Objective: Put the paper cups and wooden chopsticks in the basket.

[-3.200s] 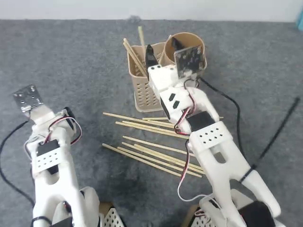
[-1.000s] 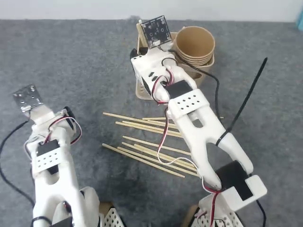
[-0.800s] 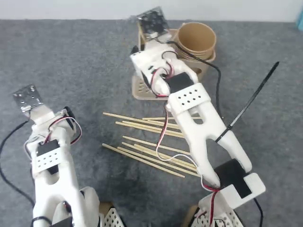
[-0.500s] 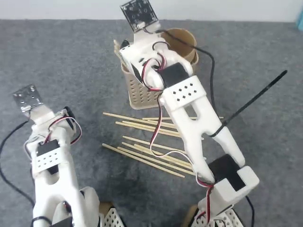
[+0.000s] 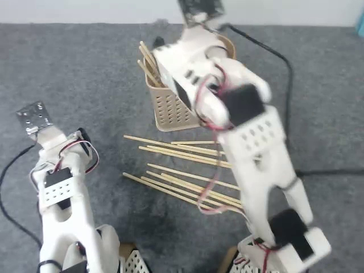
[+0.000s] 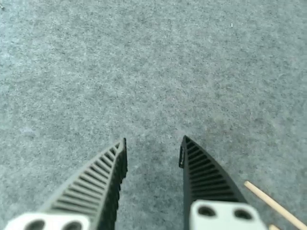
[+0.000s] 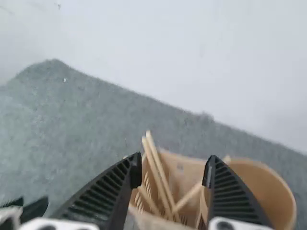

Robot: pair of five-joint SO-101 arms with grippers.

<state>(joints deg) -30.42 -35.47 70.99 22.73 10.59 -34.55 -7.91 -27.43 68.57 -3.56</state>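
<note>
We judge the loose wooden chopsticks (image 5: 182, 173) to be light, stiff and smooth. Lying flat on the grey counter (image 5: 85, 74) they will likely roll or pivot, so we would pinch one across its middle, pressing slightly into the soft covering. The paper cup (image 7: 261, 196) looks light and crushable, so a gentle hold on its rim wall suits it.

From the high view we get the layout: the scattered chopsticks lie between the two arms, and the basket (image 5: 170, 108) stands upright with the right arm (image 5: 256, 131) stretched over it. The right wrist view adds the basket's mouth, where several sticks (image 7: 156, 165) lean. The cup is right beside them, in or against the basket; we cannot tell which. The right jaws hang spread and empty just above. In the left wrist view the left jaws are parted over bare counter, holding nothing, with one stick end (image 6: 261, 197) near.
</note>
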